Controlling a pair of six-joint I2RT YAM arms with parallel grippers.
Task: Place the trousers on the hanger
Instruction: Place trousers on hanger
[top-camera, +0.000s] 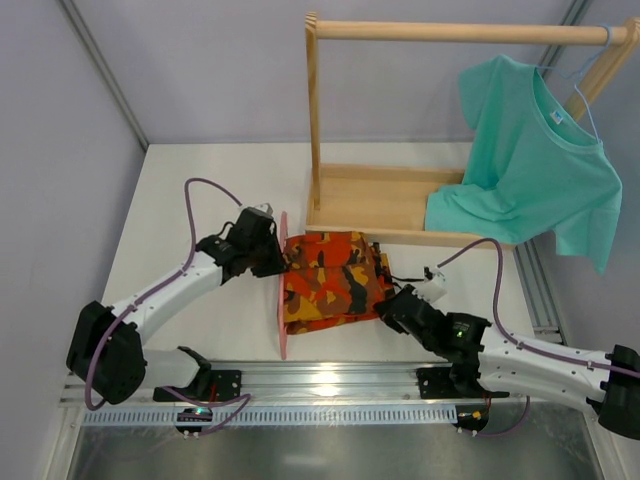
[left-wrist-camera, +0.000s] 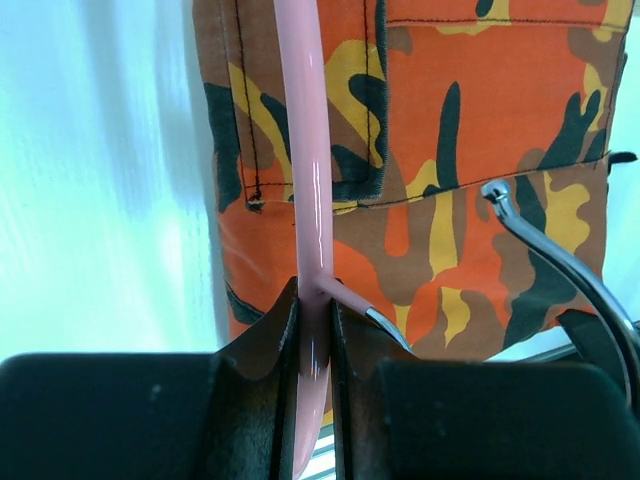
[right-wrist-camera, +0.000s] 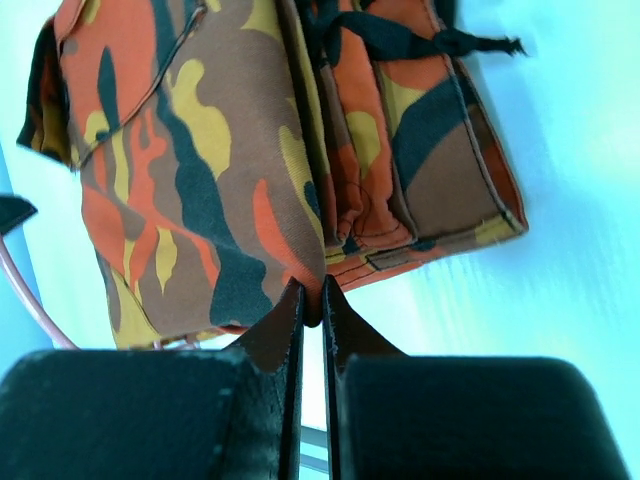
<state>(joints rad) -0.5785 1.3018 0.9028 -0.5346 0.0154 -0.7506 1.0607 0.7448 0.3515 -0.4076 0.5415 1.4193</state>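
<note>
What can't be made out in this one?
- Top view: the thin pink-coral hanger is edge-on; whether the camouflage trousers drape over its bar is hidden.
- Left wrist: its silver hook runs off the right edge.
- Right wrist: the shut right gripper hides how much cloth it pinches.

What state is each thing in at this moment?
camouflage trousers: folded, held up at one edge.
pink hanger: on edge along the trousers' left side.
left hand: shut on the hanger.
right hand: shut on the trousers' near edge.
teal T-shirt: hanging from the wooden rack.
</note>
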